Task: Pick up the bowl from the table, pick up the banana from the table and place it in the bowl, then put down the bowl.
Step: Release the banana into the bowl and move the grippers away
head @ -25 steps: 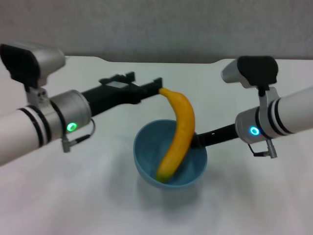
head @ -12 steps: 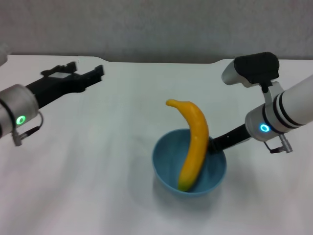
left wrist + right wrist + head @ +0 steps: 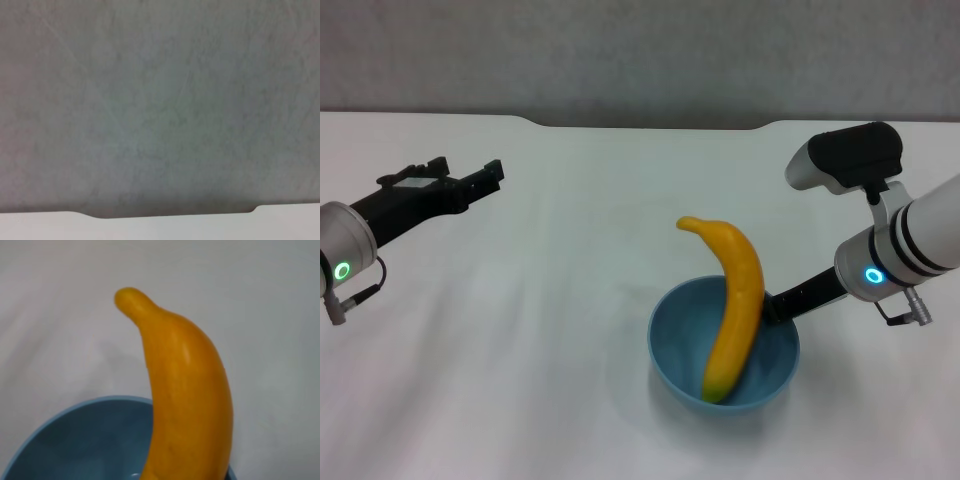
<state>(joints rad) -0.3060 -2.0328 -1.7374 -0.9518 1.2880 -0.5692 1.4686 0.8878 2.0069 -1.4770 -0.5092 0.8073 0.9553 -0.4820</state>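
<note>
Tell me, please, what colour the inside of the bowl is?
Plain light blue, glossy, no pattern. The bowl shows best in the head view, with the banana leaning in it.

- Bowl (image 3: 675, 345): plain glossy light blue.
- Banana (image 3: 737, 300): yellow-orange, unpatterned.
- Worktop (image 3: 570, 300): plain white.
- Left gripper (image 3: 490, 174), upper left: black.
- Arms: white and grey, with a green light left, blue right.

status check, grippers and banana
Left gripper open, empty, off to the left. Right gripper at bowl rim. Banana in bowl, stem sticking out. Nothing in the way.
</note>
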